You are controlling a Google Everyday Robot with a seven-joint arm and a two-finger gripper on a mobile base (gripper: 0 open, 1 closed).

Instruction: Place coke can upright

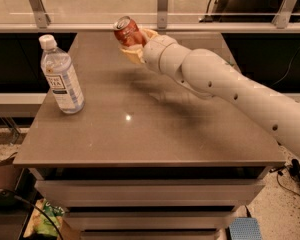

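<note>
The coke can [128,31] is a small red can with a silver top, held tilted in the air over the far middle of the table, its top pointing up and to the left. My gripper [136,45] is shut on the coke can, with pale fingers around its lower half. The white arm [230,89] reaches in from the right across the table. The can is above the tabletop and does not touch it.
A clear water bottle [61,76] with a white cap stands upright at the table's left side. The grey-brown table [140,129] has drawers below its front edge. A glass railing with metal posts [162,4] runs behind the table.
</note>
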